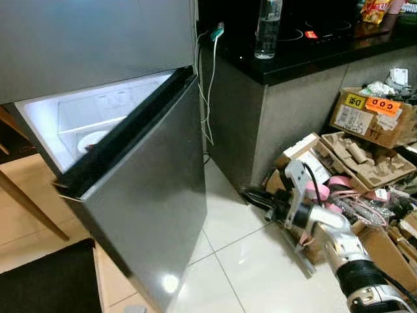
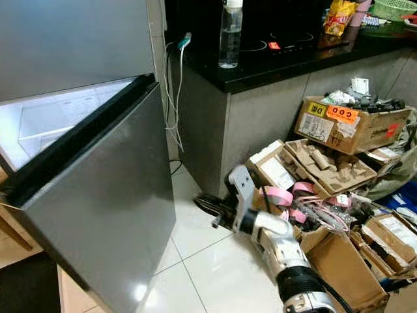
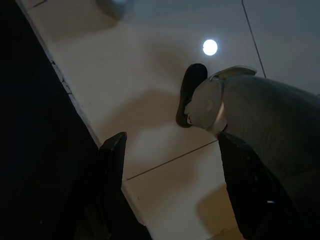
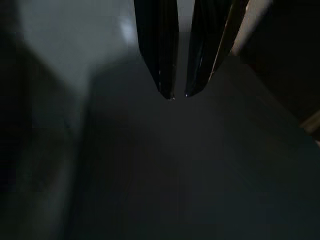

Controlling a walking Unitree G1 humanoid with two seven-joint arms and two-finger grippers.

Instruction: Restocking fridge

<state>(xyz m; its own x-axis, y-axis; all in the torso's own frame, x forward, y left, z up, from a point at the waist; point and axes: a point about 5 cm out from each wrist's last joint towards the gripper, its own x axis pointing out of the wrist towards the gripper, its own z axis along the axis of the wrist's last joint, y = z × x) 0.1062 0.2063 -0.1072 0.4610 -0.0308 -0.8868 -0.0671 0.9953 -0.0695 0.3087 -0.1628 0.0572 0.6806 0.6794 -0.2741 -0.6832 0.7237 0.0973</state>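
1. The right gripper (image 2: 210, 207) is held out low over the white tiled floor (image 1: 254, 267), in front of the base of the grey counter (image 1: 287, 111). In the right wrist view its fingers (image 4: 159, 50) are nearly together, a thin gap between the tips, with nothing between them.
2. The left gripper (image 3: 170, 165) hangs over pale floor tiles beside a dark mat (image 1: 49, 280). Its two fingers stand well apart, released, holding nothing. The robot's foot (image 3: 192, 95) shows below it on the tile.
3. The fridge (image 1: 91, 39) stands at the left. Its lower door (image 1: 146, 195) is swung partly open toward the camera, and the lit compartment behind it shows white shelves and a round white dish (image 1: 91, 140).
4. Right of the arm, cardboard boxes (image 2: 352, 124), pulp egg trays (image 2: 326, 163) and rolls of pink tape (image 2: 280, 195) are heaped on the floor against the counter's face.
5. A white cable (image 1: 208, 85) hangs in the gap between fridge and counter.
6. On the black counter top, near its left edge, stands a clear plastic bottle (image 2: 230, 36). Farther back lie a hob and a snack bag (image 2: 337, 16).
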